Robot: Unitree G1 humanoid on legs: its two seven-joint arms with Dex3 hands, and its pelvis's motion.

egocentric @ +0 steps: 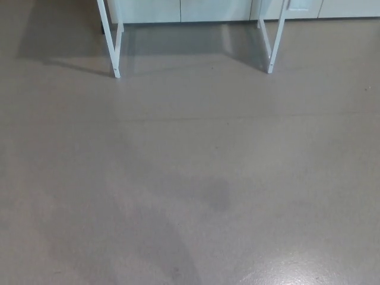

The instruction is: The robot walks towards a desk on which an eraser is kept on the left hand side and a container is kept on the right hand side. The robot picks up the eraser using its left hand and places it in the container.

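Grey floor (190,178) fills nearly the whole frame. At the top edge stand two white desk legs, the left desk leg (114,44) in the upper left and the right desk leg (272,41) in the upper right, with pale cabinet fronts (214,9) behind them. The desk top lies above the frame, so the eraser and the container cannot be seen. Neither robot hand is in the picture, so I cannot tell how the fingers stand. This looks like the walking step, early in the task. Next, the robot likely needs to close the gap and bring the desk top into sight.
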